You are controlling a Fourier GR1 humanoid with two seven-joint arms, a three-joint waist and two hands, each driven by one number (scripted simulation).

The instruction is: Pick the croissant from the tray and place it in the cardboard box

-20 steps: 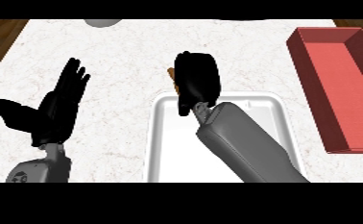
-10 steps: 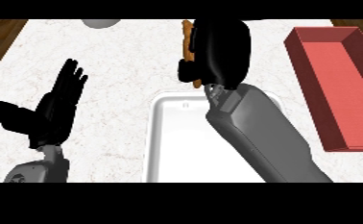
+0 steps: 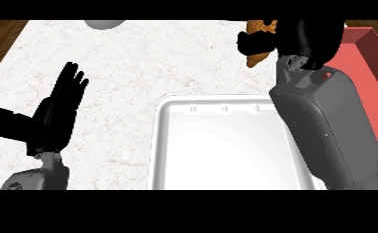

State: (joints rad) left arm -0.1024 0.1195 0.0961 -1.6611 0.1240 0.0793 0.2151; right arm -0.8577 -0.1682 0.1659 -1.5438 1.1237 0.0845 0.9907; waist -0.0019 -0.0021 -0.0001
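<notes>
R hand (image 3: 314, 37): at far-right part of the counter (image 3: 148, 62), just beside the red box's near-left wall; fingers and thumb curled round the croissant, so closed on it.
Croissant (image 3: 255, 60): in R hand's grip, orange-brown, mostly hidden by thumb and palm; ends poke out above and below the thumb. Sits past the tray's far edge, off the tray, left of the box, not inside it.
R forearm (image 3: 325, 122): grey, runs from lower-right edge up over the tray's right side, covers that rim.
Tray (image 3: 159, 147): white, near-right part of counter, nothing seen lying in the visible part.
Red box (image 3: 359, 52): at counter's right edge, only its far wall and a bit of interior show; contents can't tell.
L hand (image 3: 55, 114): near-left side of counter, resting, fingers straight and up, close together, holds nothing, touches nothing.
Grey round obj (image 3: 103, 23): at far edge, left of centre, cut off by the frame; type can't tell.
</notes>
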